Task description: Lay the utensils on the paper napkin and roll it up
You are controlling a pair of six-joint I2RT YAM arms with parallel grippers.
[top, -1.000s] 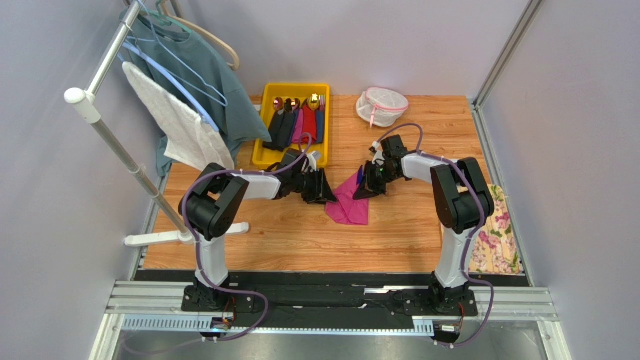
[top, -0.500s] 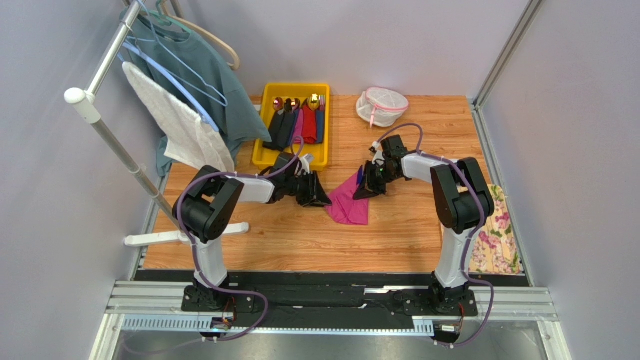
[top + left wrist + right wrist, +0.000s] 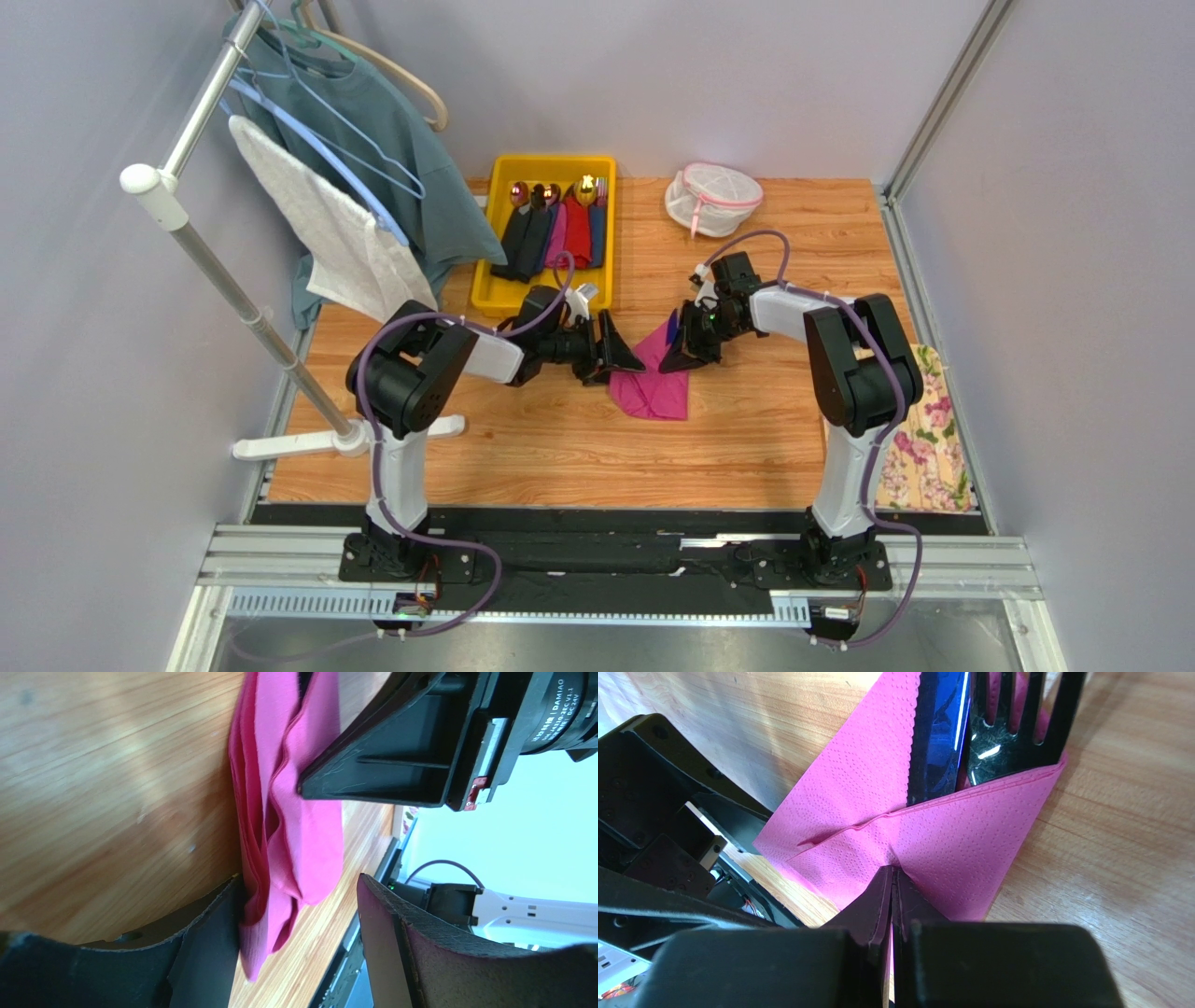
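The magenta paper napkin (image 3: 652, 381) lies folded on the wooden table. In the right wrist view the napkin (image 3: 962, 840) wraps the dark fork (image 3: 1018, 721) and a second dark blue-black utensil (image 3: 940, 735), whose upper ends stick out. My right gripper (image 3: 690, 350) is shut on a pinched fold of the napkin (image 3: 892, 873). My left gripper (image 3: 617, 353) is open at the napkin's left edge. In the left wrist view the napkin's layered edge (image 3: 288, 826) hangs between its jaws (image 3: 298, 882) and touches one finger (image 3: 210, 945).
A yellow tray (image 3: 494, 287) of sleeved cutlery stands just behind the left gripper. A white mesh pouch (image 3: 713, 196) sits at the back. A clothes rack (image 3: 211, 252) with garments stands on the left. A floral cloth (image 3: 933, 434) lies at the right edge.
My left gripper pulled back slightly to the left, then moved right until its open jaws straddle the napkin's left edge. The right gripper and napkin have stayed put.
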